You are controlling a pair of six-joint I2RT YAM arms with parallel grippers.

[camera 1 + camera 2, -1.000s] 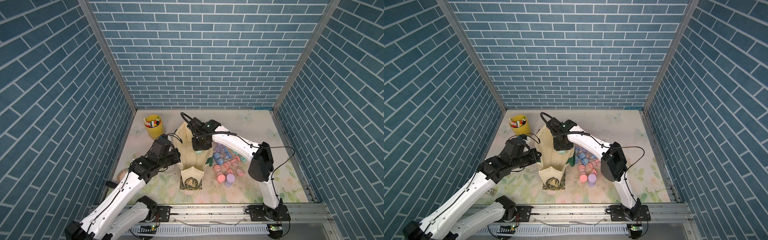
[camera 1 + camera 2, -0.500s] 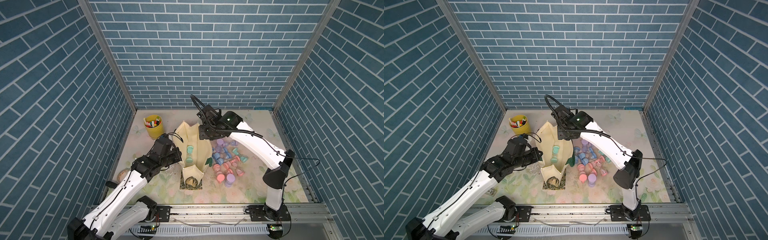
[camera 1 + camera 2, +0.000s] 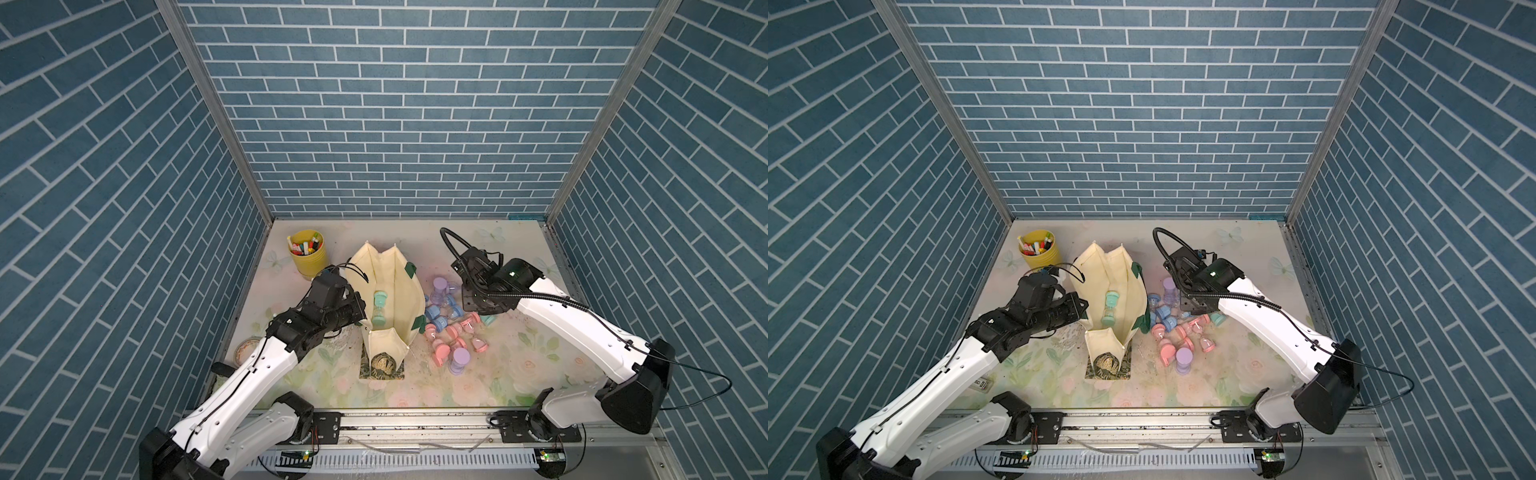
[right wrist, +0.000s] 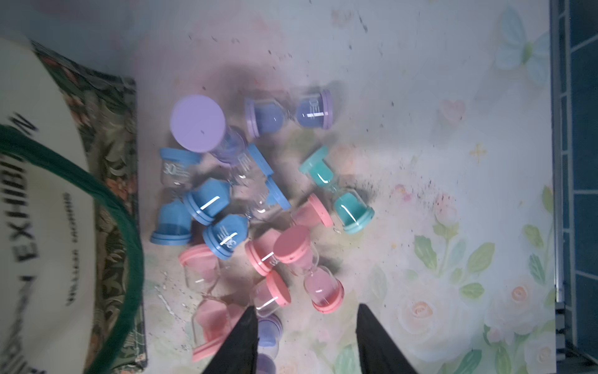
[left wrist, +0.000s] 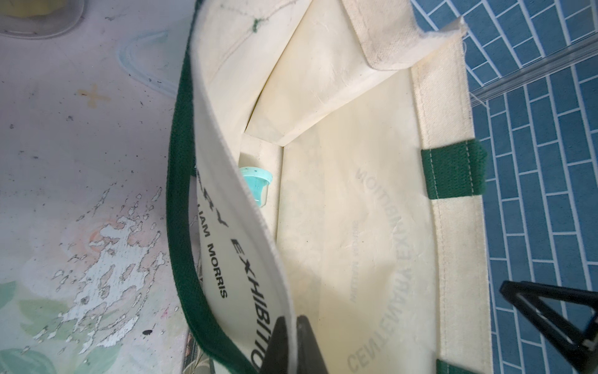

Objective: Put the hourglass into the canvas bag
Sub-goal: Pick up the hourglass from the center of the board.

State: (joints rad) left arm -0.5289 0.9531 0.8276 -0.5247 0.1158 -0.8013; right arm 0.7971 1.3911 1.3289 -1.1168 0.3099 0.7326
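The cream canvas bag (image 3: 399, 291) lies on the table with its mouth facing up, green strap patches on its rim. A teal hourglass (image 3: 380, 308) rests inside it, also seen past the rim in the left wrist view (image 5: 257, 183). My left gripper (image 5: 293, 343) is shut on the bag's left rim and holds it apart from the other side. My right gripper (image 4: 305, 320) hangs open and empty over the pile of hourglasses (image 3: 453, 328) to the right of the bag, touching none.
A yellow pen cup (image 3: 308, 255) stands at the back left. Pink, blue, purple and one teal hourglass (image 4: 336, 191) lie jumbled beside the bag. A small round lid (image 3: 248, 348) sits by the left wall. The brick walls close in on three sides.
My right gripper opened over the bag, left the teal hourglass inside, then swung right and back to above the pile. The left gripper kept its hold on the rim.
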